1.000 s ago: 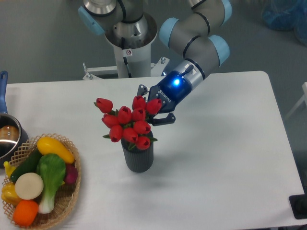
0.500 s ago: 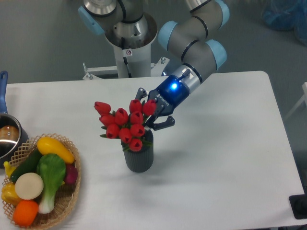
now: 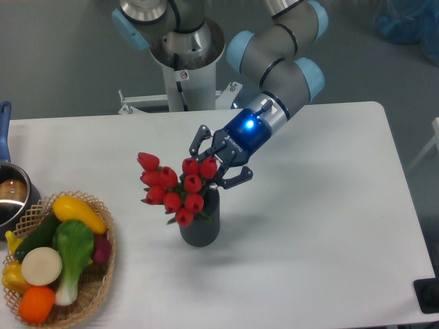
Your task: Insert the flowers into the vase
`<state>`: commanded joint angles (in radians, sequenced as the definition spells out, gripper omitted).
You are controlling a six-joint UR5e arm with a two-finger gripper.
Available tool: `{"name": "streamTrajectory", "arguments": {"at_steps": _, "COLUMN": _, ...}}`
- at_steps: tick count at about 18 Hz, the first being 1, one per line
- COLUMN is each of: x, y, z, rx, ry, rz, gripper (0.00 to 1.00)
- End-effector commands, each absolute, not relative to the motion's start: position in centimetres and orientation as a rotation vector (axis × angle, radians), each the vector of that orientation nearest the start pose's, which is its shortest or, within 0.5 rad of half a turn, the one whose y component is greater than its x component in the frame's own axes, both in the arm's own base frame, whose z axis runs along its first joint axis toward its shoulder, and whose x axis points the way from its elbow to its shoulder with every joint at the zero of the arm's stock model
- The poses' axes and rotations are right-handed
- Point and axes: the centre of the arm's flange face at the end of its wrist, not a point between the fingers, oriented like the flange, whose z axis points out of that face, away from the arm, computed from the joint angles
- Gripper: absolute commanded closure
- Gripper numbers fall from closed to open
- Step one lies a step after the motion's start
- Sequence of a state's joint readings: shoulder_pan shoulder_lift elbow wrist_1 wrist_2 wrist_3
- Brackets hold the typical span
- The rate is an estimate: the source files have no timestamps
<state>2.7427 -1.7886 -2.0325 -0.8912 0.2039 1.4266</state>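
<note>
Grey-and-blue jointed arm reaches down and leftward from its base across the white table (image 3: 322,205), wrist lit blue. Its black two-finger gripper (image 3: 214,166) has its fingers spread apart, flanking the bunch of red tulips with green stems (image 3: 176,188) without clamping it. The tulips lean left from the fingers, stems dropping into the dark grey ribbed cylindrical vase (image 3: 201,225) just below the gripper.

White table (image 3: 329,226), grey floor (image 3: 62,62) behind, blue bag (image 3: 408,20) top right.
</note>
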Motion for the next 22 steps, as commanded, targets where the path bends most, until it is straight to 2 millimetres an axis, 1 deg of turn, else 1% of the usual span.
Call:
{"name": "streamTrajectory", "arguments": {"at_steps": 5, "x": -37.4, "y": 39.8, "z": 30.7, "rx": -1.817, "ry": 0.215, "rz": -0.375, "gripper": 0.36}}
{"name": "streamTrajectory", "arguments": {"at_steps": 10, "x": -38.2, "y": 38.6, "z": 30.5, "rx": -1.818, "ry": 0.186, "rz": -0.357, "gripper": 0.3}}
{"name": "streamTrajectory", "arguments": {"at_steps": 12, "x": -38.4, "y": 38.3, "z": 30.4, "rx": -1.819, "ry": 0.178, "rz": -0.353, "gripper": 0.25}}
{"name": "streamTrajectory", "arguments": {"at_steps": 16, "x": -39.1, "y": 37.5, "z": 30.7, "rx": -1.82, "ry": 0.162, "rz": -0.336, "gripper": 0.19}}
{"name": "streamTrajectory", "arguments": {"at_steps": 18, "x": -39.7, "y": 36.8, "z": 30.7, "rx": -1.846, "ry": 0.153, "rz": -0.317, "gripper": 0.15}}
{"name": "streamTrajectory", "arguments": {"at_steps": 20, "x": -40.1, "y": 35.9, "z": 30.8, "rx": -1.891, "ry": 0.145, "rz": -0.29, "gripper": 0.09}}
{"name": "streamTrajectory", "arguments": {"at_steps": 21, "x": -40.4, "y": 35.1, "z": 31.0, "rx": -1.918, "ry": 0.137, "rz": -0.267, "gripper": 0.04}}
{"name": "streamTrajectory", "arguments": {"at_steps": 22, "x": -40.8, "y": 34.6, "z": 31.2, "rx": -1.939, "ry": 0.132, "rz": -0.249, "gripper": 0.01}}
